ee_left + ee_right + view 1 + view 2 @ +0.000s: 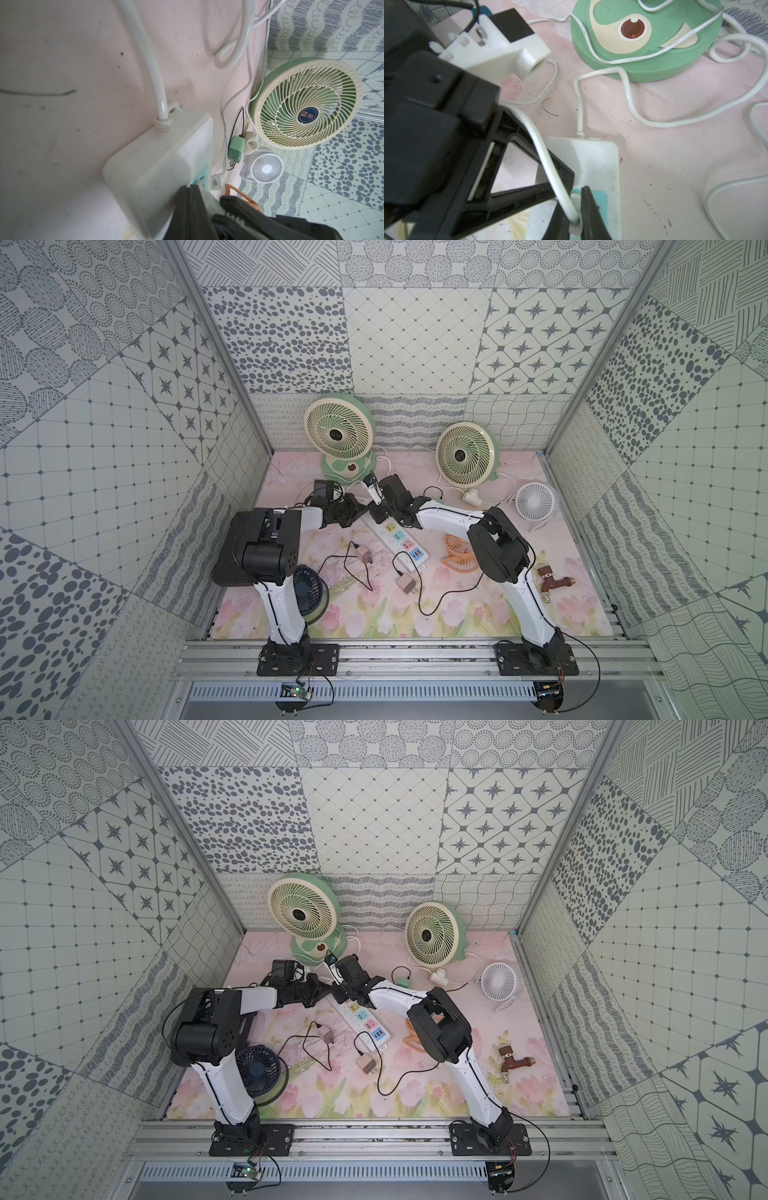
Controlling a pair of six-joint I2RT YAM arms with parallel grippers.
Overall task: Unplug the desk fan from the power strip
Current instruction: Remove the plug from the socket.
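Right wrist view: right jaws clenched on the white plug (pixel 574 227), seated in the power strip (pixel 600 162) just beneath. Left jaws clenched, pressing the strip. Risk: strip lifts with plug if that hold slips.

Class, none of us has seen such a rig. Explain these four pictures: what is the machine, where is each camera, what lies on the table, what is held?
Two robot arms stand at the near edge of the floral table, each ending in a two-fingered gripper. Two pictures look down from overhead, nearly alike; two come from cameras on the arms' wrists. On the table lie a power strip with pastel sockets, two green desk fans, a white fan, a dark blue fan, an orange fan, two pink chargers and a brass tap. The left gripper is shut, its tips on the strip's far end. The right gripper is shut on a white plug at the teal end socket.
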